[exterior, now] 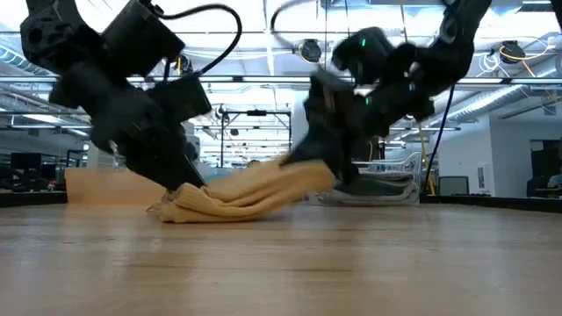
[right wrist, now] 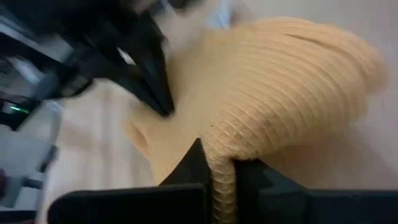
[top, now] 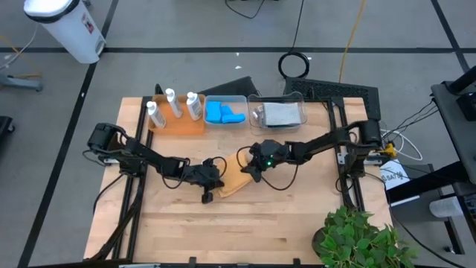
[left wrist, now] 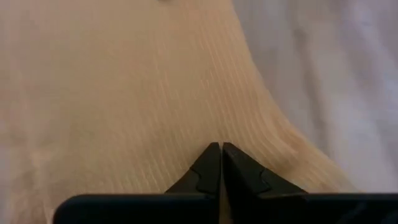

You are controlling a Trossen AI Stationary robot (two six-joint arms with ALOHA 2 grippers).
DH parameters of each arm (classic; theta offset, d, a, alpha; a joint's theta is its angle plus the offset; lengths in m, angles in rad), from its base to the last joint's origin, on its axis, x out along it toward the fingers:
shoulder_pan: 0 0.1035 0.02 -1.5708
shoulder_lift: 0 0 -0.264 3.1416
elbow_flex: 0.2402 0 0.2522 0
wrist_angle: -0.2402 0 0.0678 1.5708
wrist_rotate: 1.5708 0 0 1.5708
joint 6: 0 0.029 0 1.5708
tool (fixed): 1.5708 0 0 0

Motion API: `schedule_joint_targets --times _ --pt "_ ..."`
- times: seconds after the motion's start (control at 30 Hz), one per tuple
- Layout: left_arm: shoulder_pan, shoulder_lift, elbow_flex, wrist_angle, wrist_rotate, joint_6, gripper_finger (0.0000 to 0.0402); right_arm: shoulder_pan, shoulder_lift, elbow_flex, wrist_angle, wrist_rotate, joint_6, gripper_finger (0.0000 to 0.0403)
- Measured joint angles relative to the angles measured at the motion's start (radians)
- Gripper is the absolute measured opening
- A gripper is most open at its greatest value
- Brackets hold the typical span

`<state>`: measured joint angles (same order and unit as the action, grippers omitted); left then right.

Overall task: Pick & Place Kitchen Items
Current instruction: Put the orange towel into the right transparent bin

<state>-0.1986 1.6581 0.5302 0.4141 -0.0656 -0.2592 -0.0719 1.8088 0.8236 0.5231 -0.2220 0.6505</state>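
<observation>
Cloth: an orange ribbed cloth point(top: 233, 181) lies mid-table, one edge lifted off the wood.
Right gripper: the right gripper point(top: 253, 170), at the cloth's 2 o'clock edge, pinches a fold of it between its fingers point(right wrist: 193, 165).
Left gripper: the left gripper point(top: 210, 186), at the cloth's 8 o'clock end, has its fingers point(left wrist: 211, 163) pressed together on the fabric, pinning it to the table point(top: 245, 231).
Bottles: three white bottles point(top: 173, 104) stand on the orange tray point(top: 182, 125) at 11 o'clock.
Sponges: blue sponges point(top: 223, 113) sit in a clear bin point(top: 226, 98) at 12 o'clock.
</observation>
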Motion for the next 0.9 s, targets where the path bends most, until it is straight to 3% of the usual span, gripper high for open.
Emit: schedule_joint_targets --times 0.2,0.43,0.63,0.9 --pt "-0.006 -0.143 0.009 -0.011 0.020 0.048 0.0003 0.015 -0.142 0.000 -0.019 0.013 -0.070 0.0005" --pt "-0.006 -0.303 0.009 -0.048 -0.023 0.093 0.0019 0.030 -0.301 0.000 -0.082 0.069 -0.140 0.0005" --pt "-0.006 -0.317 0.009 -0.069 -0.057 0.098 0.0003 0.019 -0.420 0.001 -0.145 0.120 -0.164 0.0005" --pt "-0.006 -0.317 0.009 -0.126 -0.075 0.096 0.0026 -0.084 -0.569 0.002 -0.210 0.124 -0.169 0.0006"
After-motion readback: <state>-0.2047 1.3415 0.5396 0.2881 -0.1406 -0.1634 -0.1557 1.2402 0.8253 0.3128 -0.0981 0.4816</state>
